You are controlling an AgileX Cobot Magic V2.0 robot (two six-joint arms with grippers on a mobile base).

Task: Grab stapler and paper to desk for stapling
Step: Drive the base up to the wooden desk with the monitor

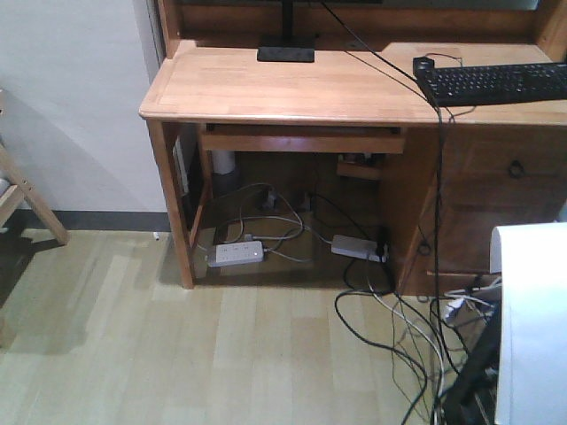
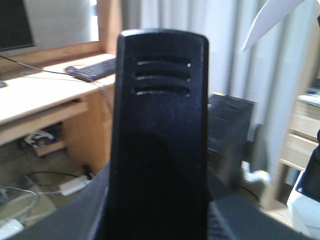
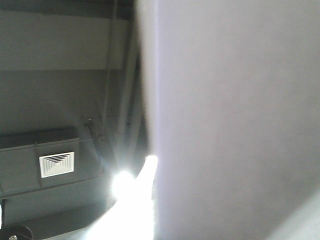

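**Both things are in the air, short of the desk**

The stapler (image 2: 160, 125) stands upright close before the left wrist camera and fills the middle of that view. The left gripper (image 2: 160, 222) shows only as dark shapes at its foot. I judge the jaws are closed on the stapler, because it hangs clear of the desk (image 1: 292, 84), to the right of it and away from its front edge. The paper (image 1: 532, 328) is also off the desk, higher than its top and in front of its drawer side. In the right wrist view the sheet covers most of the picture, against the ceiling. The right gripper itself is not visible, so I cannot tell how its jaws stand.

Some things could go wrong from here:

- The sheet is thin and held on edge, so it may fold or slip when it is laid flat.
- The keyboard (image 1: 492, 81) and a cable take the right part of the desk top. A careless approach could hit them with the stapler.
- The free space is left of the keyboard and in front of the monitor foot (image 1: 285, 54).
- Loose cables (image 1: 381, 328) lie on the floor below the desk, where the base could catch them.
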